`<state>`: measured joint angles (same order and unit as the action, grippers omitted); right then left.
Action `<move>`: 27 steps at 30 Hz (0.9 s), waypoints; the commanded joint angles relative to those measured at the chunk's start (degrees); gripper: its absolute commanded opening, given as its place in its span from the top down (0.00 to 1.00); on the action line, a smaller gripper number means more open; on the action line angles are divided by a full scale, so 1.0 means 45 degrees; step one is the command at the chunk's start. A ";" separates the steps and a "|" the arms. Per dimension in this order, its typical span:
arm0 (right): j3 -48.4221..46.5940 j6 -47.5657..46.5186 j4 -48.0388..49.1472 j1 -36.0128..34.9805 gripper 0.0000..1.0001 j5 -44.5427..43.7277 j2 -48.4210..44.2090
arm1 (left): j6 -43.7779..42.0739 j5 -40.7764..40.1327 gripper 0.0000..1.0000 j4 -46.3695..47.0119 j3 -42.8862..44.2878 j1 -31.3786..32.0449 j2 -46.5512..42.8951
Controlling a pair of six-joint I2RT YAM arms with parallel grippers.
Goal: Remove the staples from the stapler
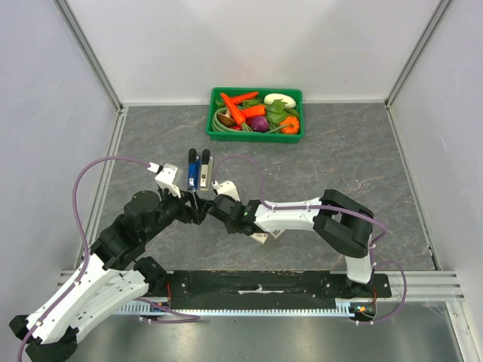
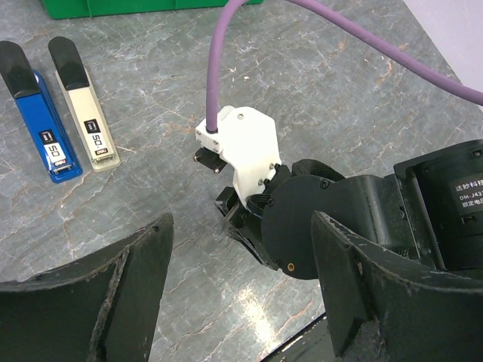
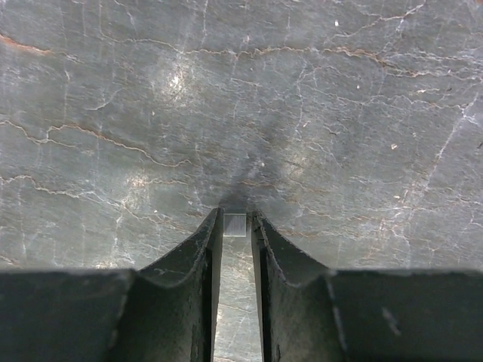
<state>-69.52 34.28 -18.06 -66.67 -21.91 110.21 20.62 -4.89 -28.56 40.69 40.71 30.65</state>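
We're pinching the staple strip w/ right fingers nearly shut, at the very tips; a jolt is prob. dropping it onto the tabletop. Left fingers are gaping wide.

gloss and matt
grey veined stone-look tabletop smooth, softly shiny; blue glossy stapler and cream glossy stapler with matt black ends; small silvery block, perhaps metal staples.

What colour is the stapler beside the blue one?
Beige stapler, black end; best in left wrist view.
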 commanded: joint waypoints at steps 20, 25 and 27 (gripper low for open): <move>0.0700 -0.0236 -0.1726 -0.0145 0.78 -0.1770 -0.3103 | -0.0013 0.0480 0.20 0.0272 -0.0077 0.0134 0.0277; 0.1871 -0.0041 -0.2137 -0.0028 0.77 -0.2532 -0.4353 | -0.0012 0.0499 0.20 0.0330 -0.0057 0.0134 0.0356; 0.2534 0.0096 -0.2235 0.0187 0.77 -0.2611 -0.4783 | -0.0012 0.0519 0.20 0.0369 -0.0038 0.0133 0.0414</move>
<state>-62.72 33.47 -25.45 -66.92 -29.63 92.36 20.64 -3.88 -28.42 40.40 41.01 32.23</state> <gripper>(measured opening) 0.233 0.797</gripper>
